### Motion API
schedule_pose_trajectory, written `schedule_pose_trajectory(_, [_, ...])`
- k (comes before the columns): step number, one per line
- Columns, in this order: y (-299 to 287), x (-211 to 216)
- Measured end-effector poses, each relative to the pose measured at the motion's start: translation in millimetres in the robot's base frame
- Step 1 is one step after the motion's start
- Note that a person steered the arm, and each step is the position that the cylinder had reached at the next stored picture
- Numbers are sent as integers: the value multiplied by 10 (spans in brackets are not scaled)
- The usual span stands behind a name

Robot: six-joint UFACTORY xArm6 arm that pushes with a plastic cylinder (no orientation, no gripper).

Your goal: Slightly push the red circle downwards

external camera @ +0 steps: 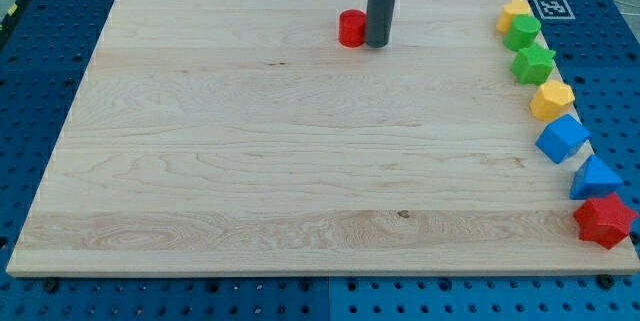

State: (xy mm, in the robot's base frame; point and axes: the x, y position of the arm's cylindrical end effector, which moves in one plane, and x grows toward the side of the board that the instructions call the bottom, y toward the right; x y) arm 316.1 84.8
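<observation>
The red circle is a short red cylinder lying near the top middle of the wooden board. My rod comes down from the view's top, and my tip rests on the board right beside the red circle's right edge, touching it or nearly so. The rod hides a sliver of the circle's right side.
Several blocks line the board's right edge, from top to bottom: a yellow block, a green circle, a green star, a yellow hexagon, a blue cube, a blue triangle and a red star. A printed marker lies at the top right.
</observation>
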Motion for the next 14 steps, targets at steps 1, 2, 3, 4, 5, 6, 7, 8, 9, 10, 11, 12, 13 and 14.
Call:
schedule_pose_trajectory(1, [309, -157])
schedule_pose_trajectory(2, [-103, -267])
schedule_pose_trajectory(3, [-635, -248])
schedule_pose_trajectory(4, [-768, -230])
schedule_pose_trajectory(5, [-768, -228])
schedule_pose_trajectory(6, [-768, -100])
schedule_pose_trajectory(7, [-768, 52])
schedule_pose_trajectory(8, [-768, 54])
schedule_pose_trajectory(9, [-768, 54])
schedule_pose_trajectory(10, [-768, -50])
schedule_pose_trajectory(11, [-623, -395])
schedule_pose_trajectory(12, [-390, -530])
schedule_pose_trajectory(13, [-43, -530])
schedule_pose_trajectory(14, [-14, -530])
